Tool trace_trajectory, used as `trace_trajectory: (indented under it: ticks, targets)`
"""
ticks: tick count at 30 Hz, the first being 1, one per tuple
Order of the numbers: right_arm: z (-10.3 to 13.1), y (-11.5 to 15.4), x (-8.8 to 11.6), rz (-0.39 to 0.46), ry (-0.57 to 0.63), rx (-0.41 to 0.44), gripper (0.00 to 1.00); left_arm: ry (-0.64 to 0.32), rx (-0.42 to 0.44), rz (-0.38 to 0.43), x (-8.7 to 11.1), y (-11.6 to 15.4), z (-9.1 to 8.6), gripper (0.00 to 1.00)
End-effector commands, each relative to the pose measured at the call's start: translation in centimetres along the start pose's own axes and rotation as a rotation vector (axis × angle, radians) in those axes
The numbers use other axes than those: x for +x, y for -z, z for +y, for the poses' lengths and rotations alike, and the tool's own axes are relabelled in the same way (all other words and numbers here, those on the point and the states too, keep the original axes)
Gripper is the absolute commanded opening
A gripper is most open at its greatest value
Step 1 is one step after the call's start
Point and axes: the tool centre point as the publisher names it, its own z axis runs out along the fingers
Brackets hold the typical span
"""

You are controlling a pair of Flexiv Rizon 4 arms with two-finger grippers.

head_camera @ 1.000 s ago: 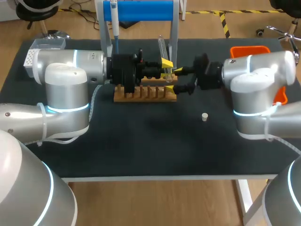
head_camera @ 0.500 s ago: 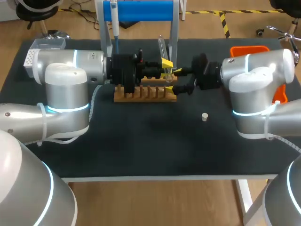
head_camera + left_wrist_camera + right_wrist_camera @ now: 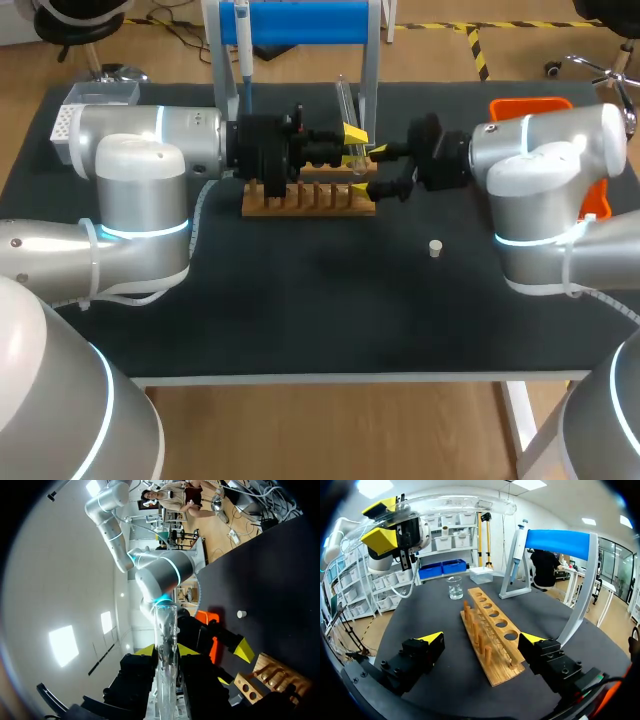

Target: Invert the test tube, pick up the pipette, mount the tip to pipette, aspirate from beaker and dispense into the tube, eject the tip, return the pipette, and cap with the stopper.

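Barely anything is moving over the last half second, though a second ago the right arm was sitting slightly farther toward the frame's right edge. At upper centre of the head view, the left gripper is pinching the single glass test tube between both yellow tips, holding it in the air above the wooden rack; the tube is looking clear inside, its open mouth pointing away from the wrist. The right gripper is hanging with its fingers spread wide, gripping nothing, one tip on either side of the rack's near end. That one rack is showing a single row of round holes with nothing standing in them. One small glass beaker is standing beyond the rack's far end; whether it is holding liquid cannot be told. One pipette is hanging on the blue stand at top centre. One white stopper is lying alone on the black mat, right of centre. One orange bin is sitting at upper right, its contents hidden by the arm, and one white tip box at upper left.
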Motion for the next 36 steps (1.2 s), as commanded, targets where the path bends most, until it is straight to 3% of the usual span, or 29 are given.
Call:
trace_trajectory:
  ticks: [1,5,7,9,13,14,20,31,36]
  targets:
    - [0.0,0.1,0.0,0.001,-0.001,0.002,1.00,0.074,-0.037,0.035,-0.9,0.1,0.4,0.00]
    - [0.0,0.1,0.0,0.001,-0.001,0.002,1.00,0.199,-0.047,-0.019,-2.9,1.1,1.1,0.00]
    - [0.0,0.1,0.0,0.001,-0.001,0.002,1.00,0.221,-0.049,0.004,-4.2,1.3,1.6,0.00]
    - [0.0,0.1,0.0,0.001,-0.001,0.002,1.00,0.278,-0.060,-0.044,-5.4,1.8,2.1,0.00]
    - [0.0,0.1,0.0,0.001,-0.001,0.002,1.00,0.440,-0.058,0.045,-6.2,1.6,3.1,0.00]
    - [0.0,0.1,0.0,0.001,-0.001,0.002,1.00,0.472,-0.048,0.036,-6.3,1.5,3.3,0.00]
    - [0.0,0.1,0.0,0.001,-0.001,0.002,1.00,0.684,0.008,-0.049,-5.0,1.1,3.8,0.00]
    - [0.0,0.1,0.0,0.001,-0.001,0.002,1.00,0.883,0.028,-0.069,-1.5,0.7,2.6,0.00]
    - [0.0,0.1,0.0,0.001,-0.001,0.002,1.00,0.994,0.033,-0.025,0.3,0.5,2.0,0.00]
